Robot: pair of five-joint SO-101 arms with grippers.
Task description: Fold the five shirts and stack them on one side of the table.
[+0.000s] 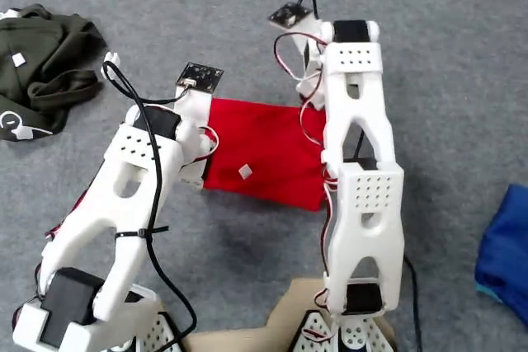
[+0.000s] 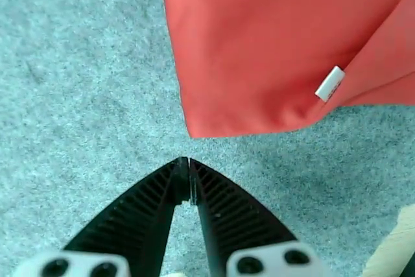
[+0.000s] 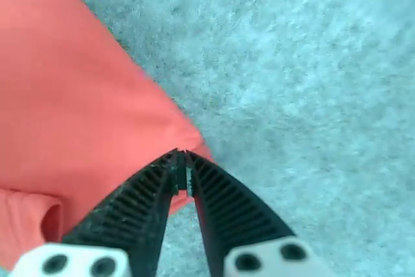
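High view: a red shirt lies folded into a flat rectangle at the middle of the grey table, a small white tag on its top near the front edge. A dark green shirt sits crumpled at the far left, and a blue shirt lies at the right edge.

Both arms reach forward, one on each side of the red shirt. The left gripper has its jaws pressed together on nothing, over bare felt just off a corner of the cloth. The right gripper is also closed, with its tips over the shirt's edge; whether any cloth is caught between them cannot be told.

Open felt lies beyond the red shirt and between it and the other two shirts
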